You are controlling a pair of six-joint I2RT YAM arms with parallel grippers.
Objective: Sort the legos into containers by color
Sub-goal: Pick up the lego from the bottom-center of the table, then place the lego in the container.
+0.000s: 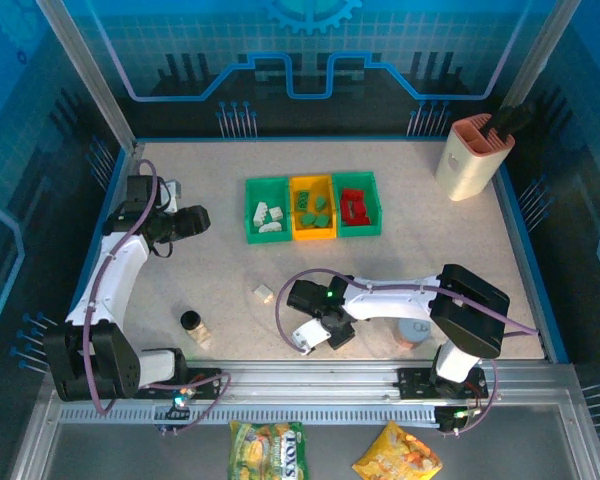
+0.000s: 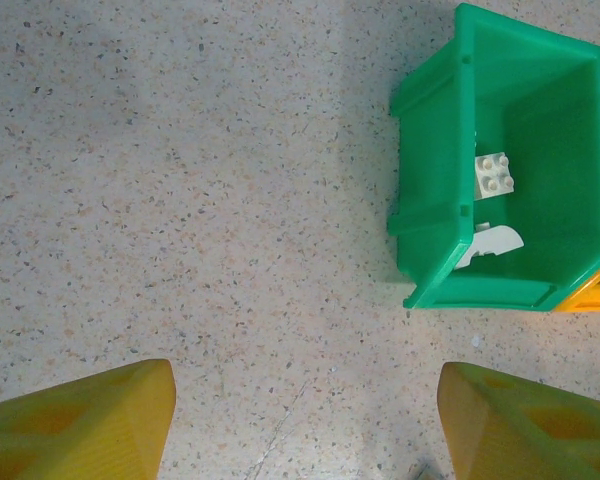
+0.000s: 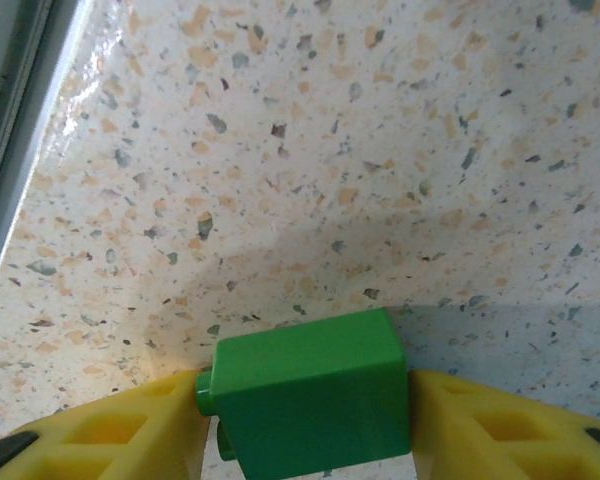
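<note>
My right gripper is shut on a green lego, with its yellow fingers pressed to the brick's two sides just over the table. In the top view it sits low near the front edge. The three containers stand in a row. The left green bin holds white legos, the orange bin green ones, and the right green bin red ones. One cream lego lies loose on the table. My left gripper hangs open over bare table left of the left green bin.
A black-lidded jar stands near the front left. A round tin can sits under my right arm. A beige-and-pink holder stands at the back right. The metal rail runs along the near edge.
</note>
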